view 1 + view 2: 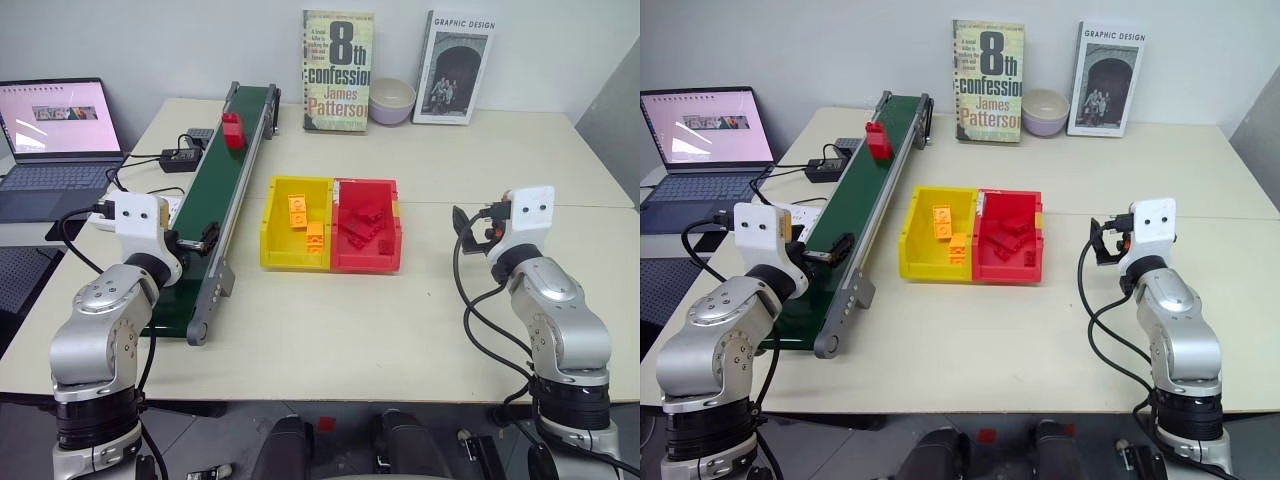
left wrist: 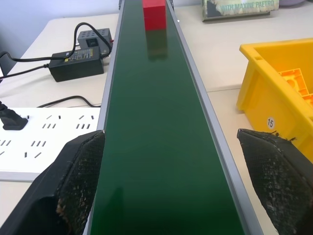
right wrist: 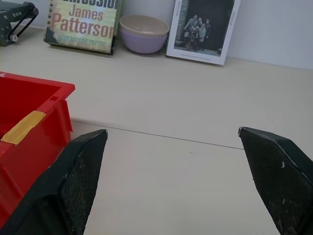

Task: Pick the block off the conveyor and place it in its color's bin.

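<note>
On the bench (image 1: pixel 420 330), one conveyor (image 1: pixel 215 215) carries the single red block (image 1: pixel 232 129) near its far end, well ahead of the left tool (image 2: pixel 171 186), whose jaws stand wide apart and empty astride the belt. The robot would do best to wait low, centred over the belt, and close once the block sits between the fingers. The right tool (image 3: pixel 181 181) is also spread wide, empty, beside the one red bin (image 1: pixel 366 238). Two books, one laptop, one bowl stand by.

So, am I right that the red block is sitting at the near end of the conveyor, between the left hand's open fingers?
Not quite: the red block sits at the far end of the conveyor, well ahead of the left hand, whose fingers are indeed open. The left eye view shows it.
</note>
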`<state>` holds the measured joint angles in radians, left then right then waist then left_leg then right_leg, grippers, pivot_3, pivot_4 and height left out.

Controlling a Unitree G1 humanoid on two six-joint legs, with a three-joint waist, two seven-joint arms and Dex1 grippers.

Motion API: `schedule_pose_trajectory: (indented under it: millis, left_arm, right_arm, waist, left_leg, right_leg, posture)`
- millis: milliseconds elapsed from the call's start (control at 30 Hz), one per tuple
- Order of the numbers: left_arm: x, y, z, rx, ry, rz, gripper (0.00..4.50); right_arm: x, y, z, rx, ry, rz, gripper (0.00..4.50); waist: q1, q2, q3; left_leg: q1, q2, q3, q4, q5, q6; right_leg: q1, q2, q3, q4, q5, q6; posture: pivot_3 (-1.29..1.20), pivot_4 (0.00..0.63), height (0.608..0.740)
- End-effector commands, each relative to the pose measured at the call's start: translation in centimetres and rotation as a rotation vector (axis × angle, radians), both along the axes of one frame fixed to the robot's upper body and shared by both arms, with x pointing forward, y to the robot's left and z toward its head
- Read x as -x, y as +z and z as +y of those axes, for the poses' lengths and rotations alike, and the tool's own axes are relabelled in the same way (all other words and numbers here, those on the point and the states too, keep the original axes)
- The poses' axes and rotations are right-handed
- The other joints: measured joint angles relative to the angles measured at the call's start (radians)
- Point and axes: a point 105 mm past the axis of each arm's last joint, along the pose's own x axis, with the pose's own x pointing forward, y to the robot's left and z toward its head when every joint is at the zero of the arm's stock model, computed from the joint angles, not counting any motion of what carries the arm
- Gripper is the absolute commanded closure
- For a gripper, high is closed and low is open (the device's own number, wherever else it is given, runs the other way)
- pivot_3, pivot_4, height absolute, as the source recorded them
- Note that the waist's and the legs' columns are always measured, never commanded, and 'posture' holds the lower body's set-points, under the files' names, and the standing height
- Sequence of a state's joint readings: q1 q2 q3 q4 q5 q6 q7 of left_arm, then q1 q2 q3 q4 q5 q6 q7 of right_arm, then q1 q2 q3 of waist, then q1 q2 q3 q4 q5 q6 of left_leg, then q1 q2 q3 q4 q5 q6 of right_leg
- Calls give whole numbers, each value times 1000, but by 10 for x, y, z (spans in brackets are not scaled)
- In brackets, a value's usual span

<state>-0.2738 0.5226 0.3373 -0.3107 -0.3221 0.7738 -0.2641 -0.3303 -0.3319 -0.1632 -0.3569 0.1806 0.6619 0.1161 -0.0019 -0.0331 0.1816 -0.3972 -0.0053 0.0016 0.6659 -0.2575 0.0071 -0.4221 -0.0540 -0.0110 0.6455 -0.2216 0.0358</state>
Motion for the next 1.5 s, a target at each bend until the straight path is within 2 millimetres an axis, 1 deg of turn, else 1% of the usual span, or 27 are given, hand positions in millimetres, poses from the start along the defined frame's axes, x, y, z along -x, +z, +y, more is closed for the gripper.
schedule_pose_trajectory:
  millis: [33,100,133,167,233,300,367,433,533,633,800,933,1100,1300,1367,1400,1500]
  left_arm:
    - [1,16,1,-21,4,-60,12]
    - [1,15,1,-20,3,-58,12]
    - [1,14,1,-10,8,-60,12]
    - [1,14,0,-2,11,-63,12]
    - [0,13,-1,10,12,-64,12]
    - [0,11,-3,37,2,-61,12]
    - [-2,8,-6,50,-4,-52,12]
    - [-4,6,-7,61,-3,-42,12]
    - [-5,1,-3,46,26,-33,12]
    - [-9,1,0,42,43,-38,12]
    - [-17,4,-3,52,29,-51,12]
    - [-24,4,-7,53,0,-52,12]
    - [-29,5,-9,54,-11,-58,12]
    - [-34,5,-13,48,-27,-56,12]
    - [-31,3,-16,83,-46,-41,361]
    - [-28,1,-18,97,-56,-29,372]
    - [-19,-4,-15,83,-17,-4,946]
  right_arm:
    - [0,21,7,3,42,-69,0]
    - [1,22,8,0,56,-71,0]
    - [2,24,14,-8,99,-76,0]
    - [4,28,25,-23,180,-83,0]
    - [8,35,40,-39,302,-95,0]
    - [11,38,51,-39,406,-90,0]
    - [15,40,65,-31,560,-69,0]
    - [26,42,81,-18,738,-36,0]
    - [46,43,97,-18,958,30,0]
    - [62,46,111,-28,1113,74,0]
    - [69,52,125,-6,1182,69,0]
    - [70,56,130,-1,1201,64,0]
    - [70,55,129,3,1185,57,0]
    - [68,51,124,13,1144,59,0]
    - [67,51,121,13,1133,59,0]
    - [67,51,120,14,1129,58,0]
    - [66,51,116,13,1120,56,0]
  waist:
    - [0,0,0]
    - [0,0,0]
    - [0,0,0]
    - [0,0,0]
    - [0,0,0]
    - [0,0,0]
    - [0,0,0]
    - [0,0,0]
    - [0,0,0]
    - [0,0,0]
    - [1,0,0]
    - [1,0,0]
    - [1,0,0]
    - [2,0,0]
    - [2,0,0]
    - [1,0,0]
    - [1,0,0]
  left_leg:
    - [0,0,0,0,0,0]
    - [0,0,0,0,0,0]
    - [0,0,0,0,0,0]
    - [0,0,0,0,0,0]
    - [0,0,0,0,0,0]
    - [0,0,0,0,0,0]
    - [0,0,0,0,0,0]
    - [0,0,0,0,0,0]
    - [0,0,-1,0,0,0]
    - [0,0,-2,0,0,0]
    - [0,0,-2,0,0,0]
    - [0,0,-2,0,0,0]
    - [-1,0,-2,0,0,0]
    - [-1,0,-2,0,0,0]
    - [-1,0,-2,0,0,0]
    - [-1,0,-2,0,0,0]
    - [-1,0,-2,0,0,0]
  right_leg:
    - [0,0,0,0,0,0]
    - [0,0,0,0,0,0]
    - [0,0,0,0,0,0]
    - [0,0,0,0,0,0]
    - [0,0,0,0,0,0]
    - [0,0,0,0,0,0]
    - [0,0,-1,0,0,0]
    - [0,0,-1,0,0,0]
    - [1,0,-1,0,0,0]
    - [1,0,-1,0,0,0]
    - [1,0,-1,0,0,0]
    - [1,-1,-1,0,0,0]
    - [0,-2,-1,-1,0,0]
    - [0,-2,-1,-1,0,0]
    - [0,-2,-1,-1,0,0]
    - [0,-2,-1,-1,0,0]
    - [0,-2,-1,-1,0,0]
  posture:
    - [0,150,740]
    - [0,150,740]
    - [0,150,740]
    - [0,150,740]
    - [0,150,740]
    - [0,150,740]
    - [0,150,740]
    - [0,150,740]
    - [0,150,740]
    - [0,150,740]
    - [0,150,740]
    - [0,150,740]
    - [0,150,740]
    - [0,150,740]
    - [0,150,740]
    - [0,150,740]
    - [0,150,740]
